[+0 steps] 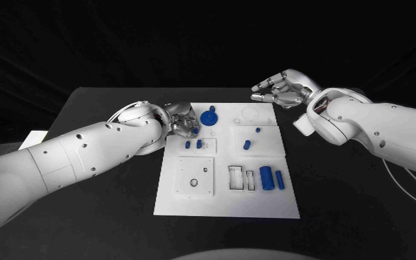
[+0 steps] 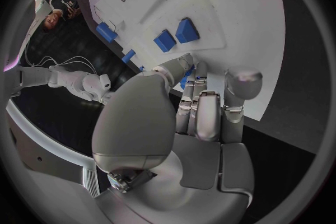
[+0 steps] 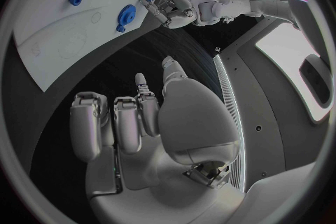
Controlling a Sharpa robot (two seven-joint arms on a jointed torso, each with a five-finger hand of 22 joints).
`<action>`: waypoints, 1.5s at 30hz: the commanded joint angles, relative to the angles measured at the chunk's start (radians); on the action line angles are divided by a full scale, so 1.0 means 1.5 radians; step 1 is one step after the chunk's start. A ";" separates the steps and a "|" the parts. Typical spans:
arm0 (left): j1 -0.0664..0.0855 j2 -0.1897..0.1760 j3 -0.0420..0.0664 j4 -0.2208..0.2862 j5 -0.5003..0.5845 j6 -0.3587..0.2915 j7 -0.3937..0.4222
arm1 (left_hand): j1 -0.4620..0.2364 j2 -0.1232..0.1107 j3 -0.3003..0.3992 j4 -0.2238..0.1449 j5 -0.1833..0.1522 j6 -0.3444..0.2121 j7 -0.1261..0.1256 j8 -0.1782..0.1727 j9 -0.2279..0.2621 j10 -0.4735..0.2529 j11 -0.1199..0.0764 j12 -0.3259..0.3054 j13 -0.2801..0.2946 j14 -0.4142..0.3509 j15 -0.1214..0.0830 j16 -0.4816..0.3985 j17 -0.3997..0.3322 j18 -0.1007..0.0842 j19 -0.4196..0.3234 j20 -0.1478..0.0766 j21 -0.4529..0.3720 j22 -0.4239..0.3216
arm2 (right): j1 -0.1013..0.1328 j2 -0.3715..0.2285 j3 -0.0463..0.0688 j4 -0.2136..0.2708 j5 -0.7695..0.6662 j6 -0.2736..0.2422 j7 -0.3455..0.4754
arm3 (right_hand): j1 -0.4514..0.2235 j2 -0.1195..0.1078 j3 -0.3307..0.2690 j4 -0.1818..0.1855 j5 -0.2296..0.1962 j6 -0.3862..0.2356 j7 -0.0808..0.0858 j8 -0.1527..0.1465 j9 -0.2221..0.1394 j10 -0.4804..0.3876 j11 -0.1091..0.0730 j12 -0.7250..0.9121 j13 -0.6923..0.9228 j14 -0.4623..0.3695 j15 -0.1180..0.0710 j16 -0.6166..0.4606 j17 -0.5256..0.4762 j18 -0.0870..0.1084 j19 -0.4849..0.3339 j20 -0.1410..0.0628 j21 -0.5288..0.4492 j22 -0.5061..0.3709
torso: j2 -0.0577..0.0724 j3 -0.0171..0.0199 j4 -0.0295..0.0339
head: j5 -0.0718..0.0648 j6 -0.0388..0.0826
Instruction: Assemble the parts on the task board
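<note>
Centrally on the black table lies the white task board, a tall plate with recesses and small blue parts on it. Up at its 12 o'clock end sits a blue gear, with a faint round recess just toward 3 o'clock from it. Below that, a small raised panel carries two short blue pegs, and toward 3 o'clock from them two more small blue pieces stand on another panel. Near the board's 4 o'clock part, two blue cylinders lie side by side, just beside two narrow rectangular slots; a square panel with a small hole lies at 8 o'clock. The left hand rests over the board's 10 o'clock corner, close to the gear, its fingers curled inward above the white surface; whether they pinch a part I cannot tell, since the fingertips hide what lies beneath. The right hand hovers off the board beyond its 1 o'clock corner, holding nothing, fingers loosely bent and apart.
</note>
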 commanded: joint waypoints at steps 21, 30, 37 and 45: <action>-0.002 -0.026 -0.001 0.011 0.006 -0.018 -0.005 | -0.006 -0.013 -0.002 -0.008 0.002 -0.048 0.005 -0.006 -0.012 -0.034 0.005 -0.009 -0.008 0.019 0.010 -0.002 -0.012 -0.003 0.010 0.011 -0.001 0.002 | -0.001 -0.001 0.000 -0.008 -0.056 0.032 -0.030 | 0.020 0.014 -0.001 -0.022 -0.027 -0.002 -0.002 0.004 0.002 -0.177 0.001 -0.419 -0.148 0.039 -0.002 -0.030 0.047 0.023 -0.028 0.000 -0.040 -0.051 | -0.001 -0.0008 0.0009 | 0.000 0.001; 0.000 -0.072 0.009 0.032 0.096 -0.098 0.048 | -0.003 -0.013 -0.001 -0.010 0.008 -0.051 0.010 -0.002 -0.011 -0.055 0.011 -0.008 -0.010 0.018 0.014 -0.002 -0.018 -0.003 0.010 0.014 -0.006 -0.001 | -0.001 -0.004 0.000 -0.015 -0.187 0.058 -0.068 | 0.104 0.010 0.062 -0.054 -0.050 0.030 0.007 0.007 0.003 -0.244 0.013 -0.751 -0.471 0.042 0.008 -0.034 0.042 0.023 -0.020 0.005 -0.040 -0.049 | -0.002 -0.0002 0.0007 | 0.001 0.004; 0.006 -0.115 0.013 0.047 0.439 -0.170 0.197 | -0.003 0.010 0.015 -0.002 0.008 -0.009 0.015 0.017 -0.006 -0.039 0.013 0.013 -0.006 0.001 0.017 -0.021 -0.055 0.009 -0.019 0.019 -0.075 -0.060 | -0.006 -0.008 0.000 0.004 -0.378 0.072 -0.112 | 0.118 -0.023 0.151 -0.071 -0.058 0.061 0.003 0.003 0.001 -0.190 0.013 -0.838 -0.626 0.042 0.009 -0.034 0.039 0.023 -0.019 0.007 -0.041 -0.049 | -0.001 0.0005 -0.0005 | 0.000 0.012; 0.002 -0.163 0.004 0.105 0.888 -0.127 0.351 | -0.030 0.025 -0.015 0.020 0.004 -0.006 0.012 0.024 -0.007 -0.009 0.004 0.063 0.009 -0.073 0.016 -0.099 -0.208 0.038 -0.096 0.023 -0.234 -0.190 | -0.021 -0.012 0.000 0.048 -0.582 0.095 -0.165 | 0.102 -0.049 0.192 -0.074 -0.082 0.071 -0.003 0.001 0.001 -0.189 0.014 -0.860 -0.682 0.040 0.010 -0.039 0.031 0.024 -0.021 0.010 -0.046 -0.056 | -0.001 0.0000 0.0000 | -0.020 0.018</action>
